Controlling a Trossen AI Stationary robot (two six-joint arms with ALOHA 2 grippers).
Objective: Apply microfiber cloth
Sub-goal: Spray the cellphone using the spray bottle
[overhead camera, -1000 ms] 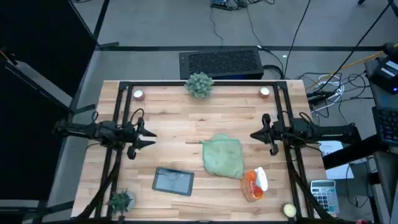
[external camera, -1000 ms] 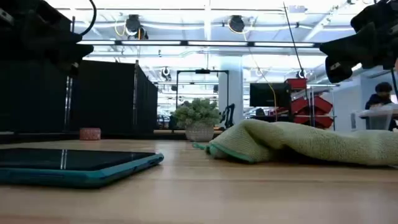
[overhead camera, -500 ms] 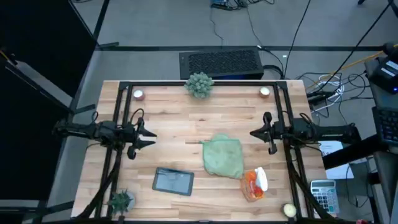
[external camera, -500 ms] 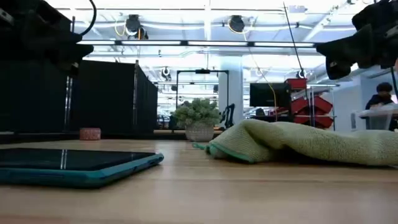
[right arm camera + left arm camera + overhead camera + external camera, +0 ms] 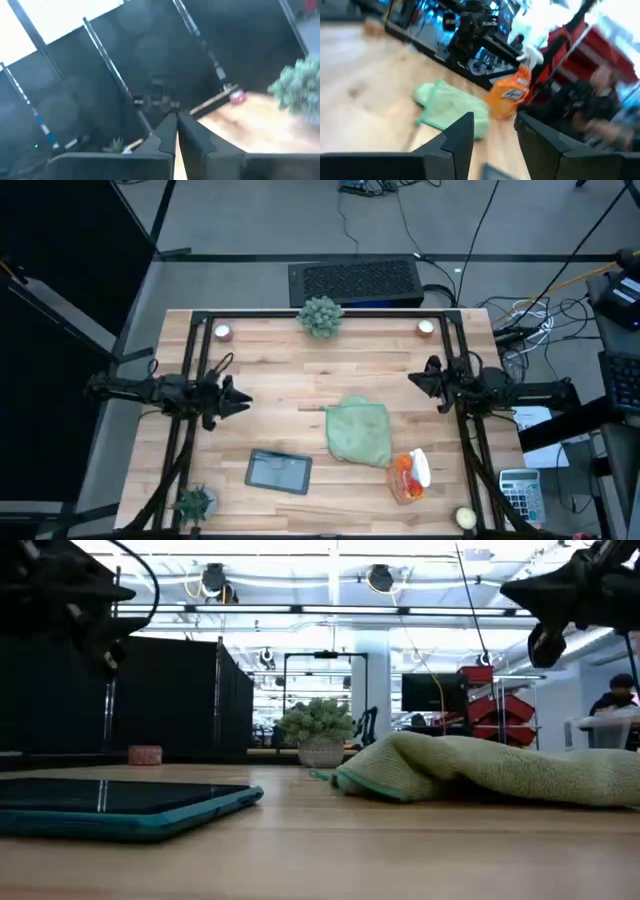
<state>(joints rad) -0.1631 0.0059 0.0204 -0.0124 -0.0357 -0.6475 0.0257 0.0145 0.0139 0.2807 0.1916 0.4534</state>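
The microfiber cloth point(image 5: 360, 431) lies crumpled on the wooden table point(image 5: 290, 370), between the teal-cased tablet point(image 5: 279, 471) and the orange spray bottle point(image 5: 409, 474), untouched. The left gripper point(image 5: 238, 401) hovers at the left edge, jaws apart with nothing between them. The right gripper point(image 5: 418, 381) hovers at the right edge, jaws nearly together, empty. Both appear poised before an approach to the cloth.
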